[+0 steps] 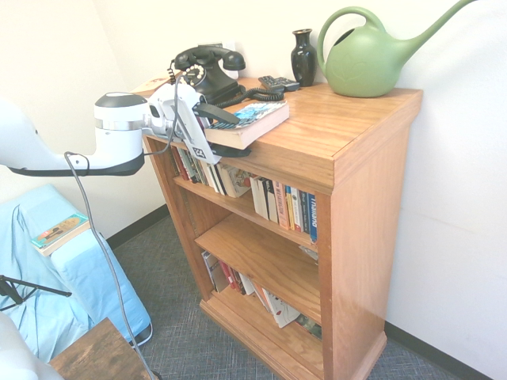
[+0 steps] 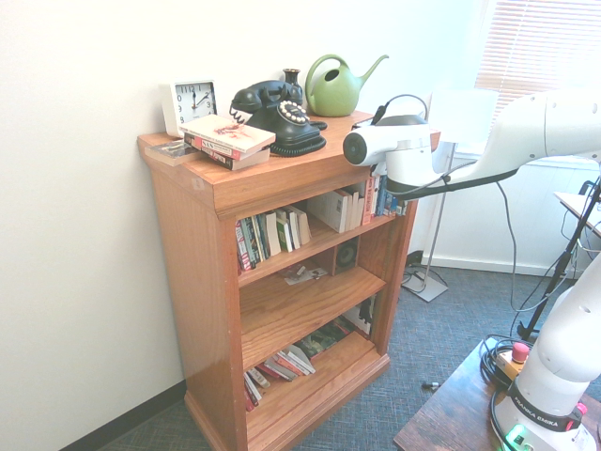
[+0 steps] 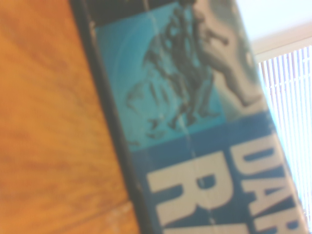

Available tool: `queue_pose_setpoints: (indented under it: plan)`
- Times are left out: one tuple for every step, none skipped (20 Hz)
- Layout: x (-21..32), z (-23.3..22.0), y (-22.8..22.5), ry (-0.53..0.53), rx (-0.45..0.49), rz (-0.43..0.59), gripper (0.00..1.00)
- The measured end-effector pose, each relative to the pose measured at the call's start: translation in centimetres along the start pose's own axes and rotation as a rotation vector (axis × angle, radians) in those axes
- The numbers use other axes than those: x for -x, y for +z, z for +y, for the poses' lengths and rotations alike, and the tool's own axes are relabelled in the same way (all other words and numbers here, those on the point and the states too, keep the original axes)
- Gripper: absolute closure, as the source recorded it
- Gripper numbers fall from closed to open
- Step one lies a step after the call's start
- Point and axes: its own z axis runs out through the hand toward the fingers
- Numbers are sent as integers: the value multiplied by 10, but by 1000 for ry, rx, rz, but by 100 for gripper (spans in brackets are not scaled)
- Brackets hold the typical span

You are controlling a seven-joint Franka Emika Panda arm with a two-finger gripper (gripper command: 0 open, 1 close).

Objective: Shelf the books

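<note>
At the front edge of the bookcase top, the thick blue-teal and black paperback (image 1: 252, 123) lay flat, cover up, one end jutting past the overhang toward the arm. The white two-finger gripper (image 1: 207, 127) stood at that jutting end, its dark fingers (image 1: 215, 113) appearing to bracket the book above and below. From these views it could not be told whether they were clamped on it or only set close around it.

The waist-high orange-brown varnished wooden bookcase (image 1: 372, 150) had a packed top tier (image 1: 281, 207); the middle tier (image 1: 261, 257) was nearly bare, the bottom tier partly filled with leaning books.

Judgement on the step in hand: the grip should be confirmed firm across the book's thickness before any lift, since a thick paperback held by one end will sag and may fan open. The book should be drawn clear of the overhang, turned upright, and brought low enough to pass under the thick top. The middle tier offers the easiest entry. The black rotary telephone (image 1: 207, 70) and its coiled cord sat just behind the book; snagging there is a risk.

Legible writing: in the wrist view the cover (image 3: 195, 146) showed large white letters "DA" over "R", cut off by the frame, under a dark illustration. A blue spine in the top tier carried white lettering, perhaps "Thailand". Other spines were too small to read.
</note>
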Motion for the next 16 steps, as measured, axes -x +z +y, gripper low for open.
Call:
queue_pose_setpoints:
  plan:
    - [0,0,0,0,1,0,100]
    - [0,0,0,0,1,0,100]
    - [0,0,1,0,2,-1,100]
    - [0,0,1,0,3,-1,100]
    - [1,0,2,-1,4,-2,100]
    - [1,-1,2,-2,4,-2,100]
    - [1,-1,2,-3,4,-3,100]
    - [2,-2,2,-5,4,-3,100]
    - [2,-2,2,-5,3,-3,100]
    - [2,-3,2,-4,3,-3,100]
    - [1,-3,2,-3,3,-3,100]
    - [0,-3,1,-2,2,-3,100]
    - [0,-3,1,-1,2,-3,100]
    - [0,-3,1,-2,2,-3,100]
    - [0,-4,1,-2,1,-2,100]
    - [0,-4,0,0,0,-2,100]
